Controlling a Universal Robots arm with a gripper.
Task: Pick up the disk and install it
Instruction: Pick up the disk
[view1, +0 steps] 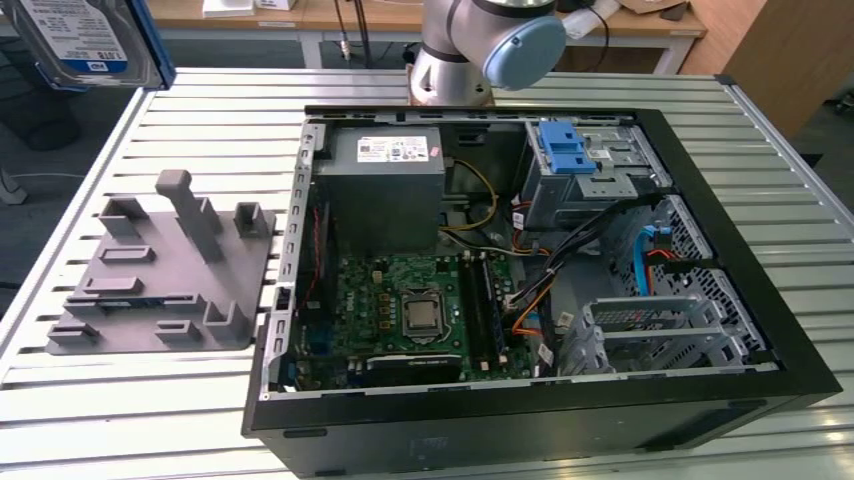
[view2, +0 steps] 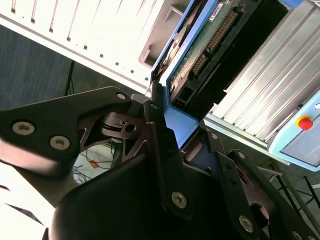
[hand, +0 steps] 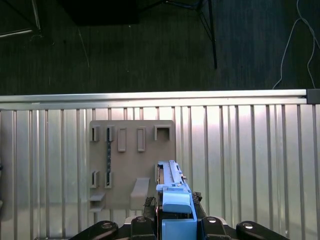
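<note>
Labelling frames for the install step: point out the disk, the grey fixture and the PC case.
disk (view1: 80, 35): exterior view, on its labelled face.
grey fixture (view1: 147, 300): exterior view, on its flat base plate.
PC case (view1: 534, 425): exterior view, on its near black side wall.

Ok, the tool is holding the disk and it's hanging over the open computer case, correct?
Not quite. The tool is shut on the disk, but it hangs over the grey holder on the table, not the computer case; the first wrist view shows the holder beneath it.
</note>
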